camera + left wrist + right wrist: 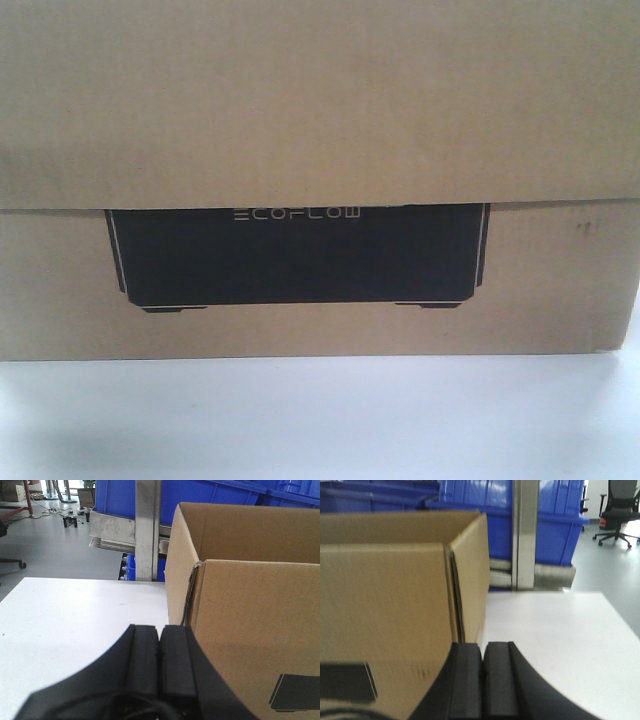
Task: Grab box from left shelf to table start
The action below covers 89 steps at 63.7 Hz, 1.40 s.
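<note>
The brown cardboard box (pixel 320 110) fills the front view, its black ECOFLOW panel facing me, and it rests on the white table (pixel 320 420). My left gripper (pixel 159 630) is shut, pads pressed together with nothing between them, beside the box (pixel 250 630) at its left near corner. By the box's (pixel 385 605) right near corner my right gripper (pixel 482 647) is also shut and empty. The shelf (pixel 115 530) with its silver rail stands behind the table (pixel 75 615). The box's top flaps stand open.
Blue plastic bins (pixel 470 500) sit on the rack behind the box, with a metal upright (pixel 525 535) in front of them. An office chair (pixel 620 510) stands on the grey floor at the far right. The bare white table (pixel 555 635) extends right of the box.
</note>
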### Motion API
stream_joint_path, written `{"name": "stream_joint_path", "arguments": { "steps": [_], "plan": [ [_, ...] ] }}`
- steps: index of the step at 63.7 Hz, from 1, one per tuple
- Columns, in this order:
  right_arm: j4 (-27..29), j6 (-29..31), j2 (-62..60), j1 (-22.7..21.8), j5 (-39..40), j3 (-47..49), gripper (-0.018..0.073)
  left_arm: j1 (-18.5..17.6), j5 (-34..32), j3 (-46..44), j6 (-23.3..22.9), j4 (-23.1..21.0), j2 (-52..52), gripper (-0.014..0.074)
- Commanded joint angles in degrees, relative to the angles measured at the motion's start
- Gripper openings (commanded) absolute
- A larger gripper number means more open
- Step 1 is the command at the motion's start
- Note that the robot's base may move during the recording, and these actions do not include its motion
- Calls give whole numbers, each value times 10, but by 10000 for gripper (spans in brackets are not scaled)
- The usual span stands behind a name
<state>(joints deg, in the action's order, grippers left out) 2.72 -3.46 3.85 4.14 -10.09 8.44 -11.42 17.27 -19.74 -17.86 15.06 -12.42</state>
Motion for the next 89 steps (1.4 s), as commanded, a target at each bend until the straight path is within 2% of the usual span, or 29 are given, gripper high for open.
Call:
{"name": "stream_joint_path", "arguments": {
  "steps": [1, 13, 77, 89],
  "plan": [
    [-8, 6, -15, -5, 54, -31, 51, 1, -50, -16, -5, 5, -5, -94],
    [-8, 6, -52, -5, 74, -93, 51, 1, -50, -16, -5, 5, -5, -94],
    [-10, 6, -52, -5, 91, -91, 51, 1, -51, -15, -5, 5, -5, -94],
    [-10, 6, -52, -5, 91, -91, 51, 10, -12, -4, -5, 2, 9, -94]
  ]
}}
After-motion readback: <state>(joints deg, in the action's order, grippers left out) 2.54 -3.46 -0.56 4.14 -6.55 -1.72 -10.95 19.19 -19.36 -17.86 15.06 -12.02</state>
